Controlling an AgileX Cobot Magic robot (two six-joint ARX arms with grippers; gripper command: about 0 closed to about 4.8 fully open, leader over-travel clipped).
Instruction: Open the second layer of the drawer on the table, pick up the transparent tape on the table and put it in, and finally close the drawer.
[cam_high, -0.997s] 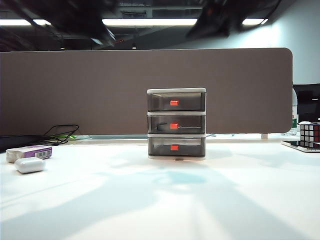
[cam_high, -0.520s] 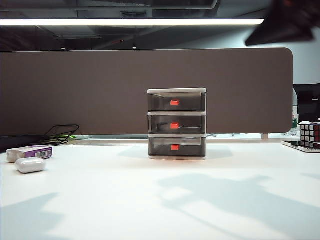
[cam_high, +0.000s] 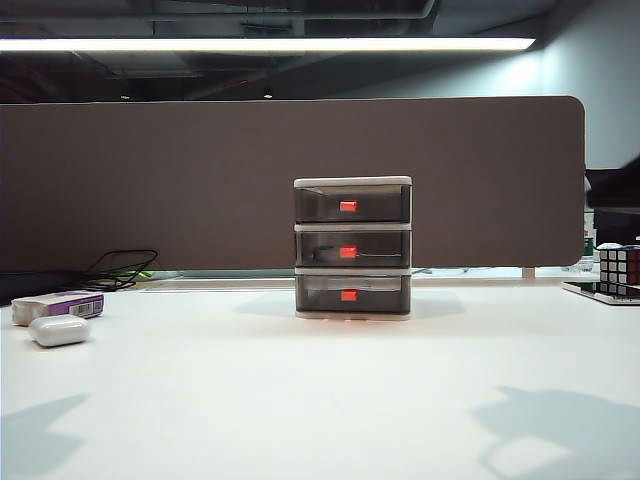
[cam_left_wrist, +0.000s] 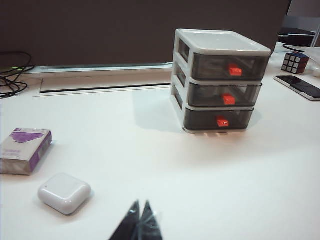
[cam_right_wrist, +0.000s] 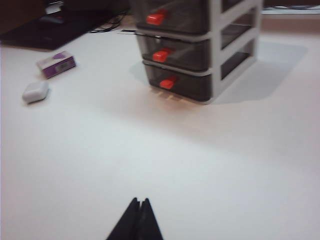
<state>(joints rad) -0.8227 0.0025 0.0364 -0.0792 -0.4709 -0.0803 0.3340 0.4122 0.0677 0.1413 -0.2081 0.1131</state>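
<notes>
Above the counter (cam_high: 320, 400), both the left gripper (cam_left_wrist: 139, 220) and right gripper (cam_right_wrist: 135, 220) hang with jaws closed and empty, since the drawer (cam_high: 352, 247) sits fully shut, apparently finished.

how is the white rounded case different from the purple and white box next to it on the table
The white rounded case is plain white with soft, rounded corners; the purple and white box has sharp edges, purple printing and a barcode label. The case is squat and pebble-like; the box is longer and flatter. The case lies nearer the left tool, the box farther back. Both lie flat on the table, apart from the drawer.
</notes>
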